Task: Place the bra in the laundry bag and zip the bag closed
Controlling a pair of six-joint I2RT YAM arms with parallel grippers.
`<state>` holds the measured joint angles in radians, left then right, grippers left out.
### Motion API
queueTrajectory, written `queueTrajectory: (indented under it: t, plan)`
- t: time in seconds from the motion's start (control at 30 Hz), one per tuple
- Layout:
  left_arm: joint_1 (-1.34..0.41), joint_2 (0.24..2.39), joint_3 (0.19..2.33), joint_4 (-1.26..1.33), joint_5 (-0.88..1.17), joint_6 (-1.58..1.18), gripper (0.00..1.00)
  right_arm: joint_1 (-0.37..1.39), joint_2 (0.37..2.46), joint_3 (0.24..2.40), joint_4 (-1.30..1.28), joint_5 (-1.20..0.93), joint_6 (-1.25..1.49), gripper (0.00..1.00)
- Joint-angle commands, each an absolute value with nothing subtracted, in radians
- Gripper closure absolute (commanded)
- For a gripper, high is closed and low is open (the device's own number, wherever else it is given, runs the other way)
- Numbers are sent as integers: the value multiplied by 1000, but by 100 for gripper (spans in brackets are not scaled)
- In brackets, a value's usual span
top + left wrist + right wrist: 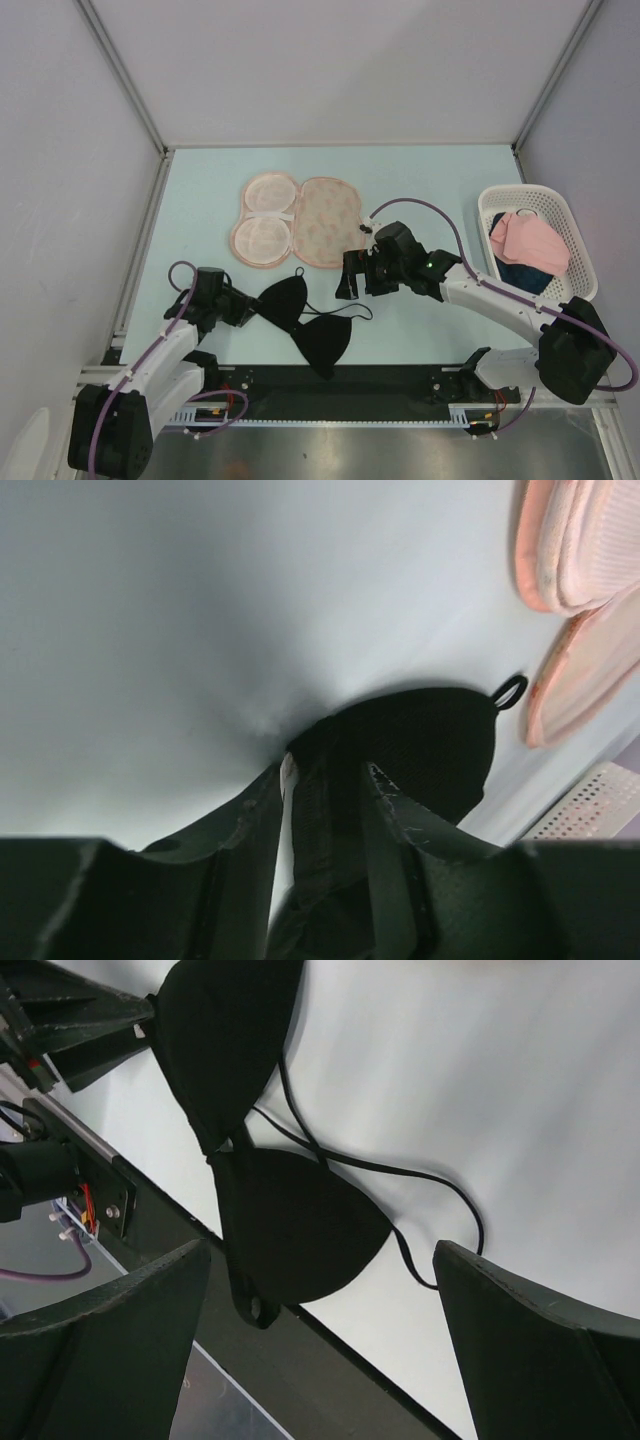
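Left wrist view: left gripper (328, 768), half-spread, straddles the limp, light bra (430, 730) at its band end (probably the surest hold); right gripper (322, 1250) gapes.

Bright, even light from overhead fell on the pale blue-green desk (200, 200), casting only soft, faint shadows and no hard glare. In the left wrist view the left arm's dark fingers (400, 825) were blurred and the black moulded-cup bra (430, 740) lost detail in darkness. The right wrist view was sharp, with the right arm's fingers (100, 1350) soft-edged at the lower corners.
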<state>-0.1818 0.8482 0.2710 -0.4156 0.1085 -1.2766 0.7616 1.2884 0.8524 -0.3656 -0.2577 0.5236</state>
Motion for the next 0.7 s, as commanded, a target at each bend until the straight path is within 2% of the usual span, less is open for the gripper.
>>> queueTrajectory:
  t: [0.0, 0.03, 0.07, 0.13, 0.17, 0.27, 0.4, 0.57, 0.67]
  plan:
    - [-175, 910, 236, -293, 104, -1269, 65, 787, 1262, 856, -334, -268, 532, 0]
    - [-176, 913, 241, -287, 95, -1259, 68, 790, 1258, 853, -333, -267, 534, 0]
    - [-176, 910, 244, -284, 89, -1243, 78, 792, 1256, 851, -331, -267, 535, 0]
    - [-176, 875, 268, -287, 72, -1210, 88, 793, 1256, 847, -330, -271, 535, 0]
    - [-176, 861, 284, -290, 69, -1160, 99, 795, 1259, 845, -330, -273, 532, 0]
    - [-176, 792, 389, -324, 75, -1019, 100, 795, 1270, 851, -337, -287, 515, 0]
    - [-175, 718, 518, -260, 185, -843, 100, 772, 1295, 900, -353, -348, 456, 0]
    - [-176, 776, 728, -210, 542, -607, 100, 710, 1313, 957, -304, -530, 358, 0]
    - [-176, 805, 825, -219, 661, -493, 100, 696, 1310, 992, -232, -650, 298, 0]
